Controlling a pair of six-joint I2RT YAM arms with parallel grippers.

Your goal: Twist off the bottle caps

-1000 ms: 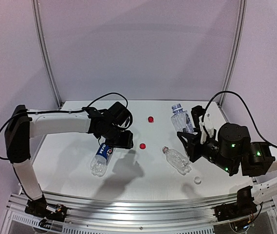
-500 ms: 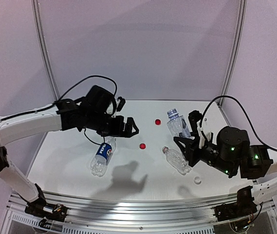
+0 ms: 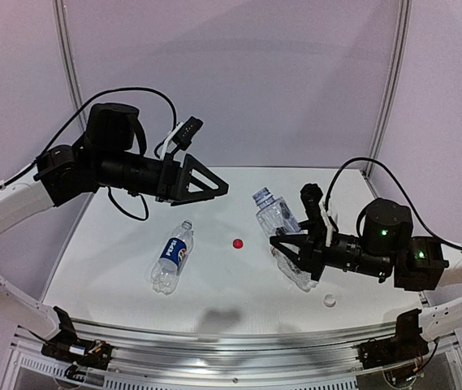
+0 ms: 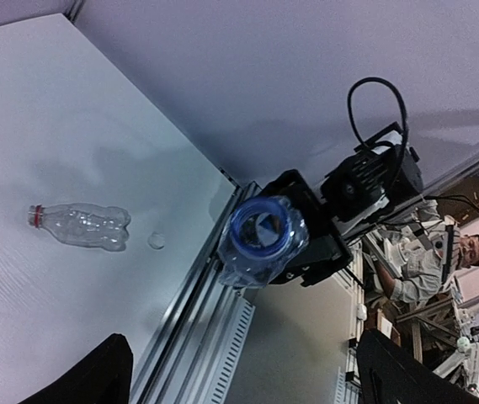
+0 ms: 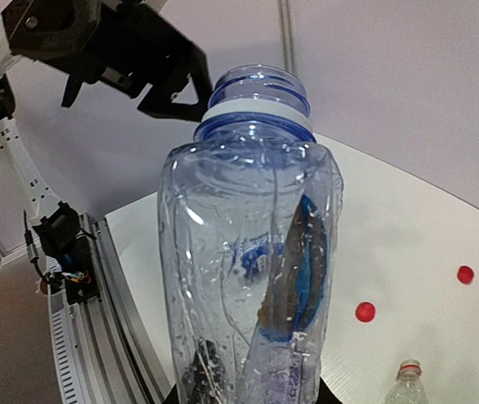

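1. We find the left hand (image 4: 241,353) hanging high above the surface (image 3: 117,252), its fingers spread wide apart with nothing between them.
2. We find the right hand (image 3: 291,248) clamped on the lower body of a clear capless bottle (image 5: 247,219). The bottle's open neck, ringed in blue, points away from this hand and towards the left hand, well apart from it.
3. A ribbed bottle (image 4: 79,225) lies on its side on the surface just below the right hand, with a red band at its neck.
4. The Pepsi bottle (image 3: 171,254) lies on its side below the left hand, well apart from the right hand.
5. One red cap (image 3: 237,243) lies loose on the surface between the Pepsi bottle and the right hand. The right wrist view shows a second red cap (image 5: 465,273) beyond it.
6. A whitish cap (image 3: 329,300) lies on the surface near the right hand, just beside the ribbed bottle's base.
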